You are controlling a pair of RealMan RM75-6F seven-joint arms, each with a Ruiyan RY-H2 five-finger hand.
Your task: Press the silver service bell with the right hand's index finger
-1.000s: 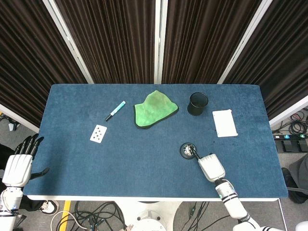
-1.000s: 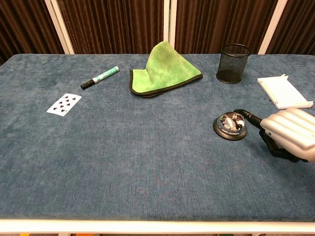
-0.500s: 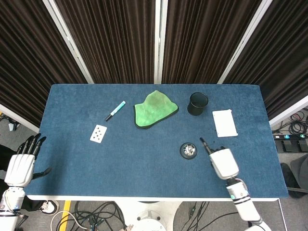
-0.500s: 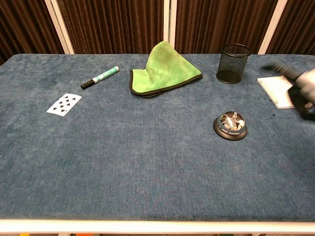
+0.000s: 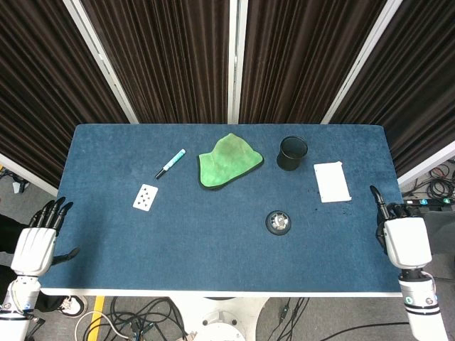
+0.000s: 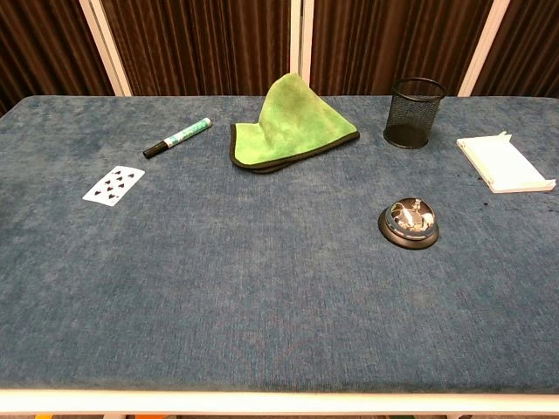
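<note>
The silver service bell (image 5: pixel 278 222) (image 6: pixel 409 223) on its black base stands alone on the blue table (image 5: pixel 213 241), right of centre. My right hand (image 5: pixel 406 240) is over the table's right edge, well right of the bell and apart from it. One finger points forward and the others look curled in; it holds nothing. The chest view does not show it. Off the front left corner, my left hand (image 5: pixel 35 245) has its fingers spread and holds nothing.
A green cloth (image 5: pixel 227 161) (image 6: pixel 291 122) lies at the back centre, with a black mesh cup (image 5: pixel 292 153) (image 6: pixel 413 112) to its right. A white notepad (image 5: pixel 332 182) (image 6: pixel 505 163), a marker (image 5: pixel 170 163) (image 6: pixel 178 137) and a playing card (image 5: pixel 145 197) (image 6: pixel 113 185) also lie on the table.
My right hand has left the bell, which it touched a second ago, and drawn back right to the table's edge, out of the chest view. The left hand has barely shifted.
</note>
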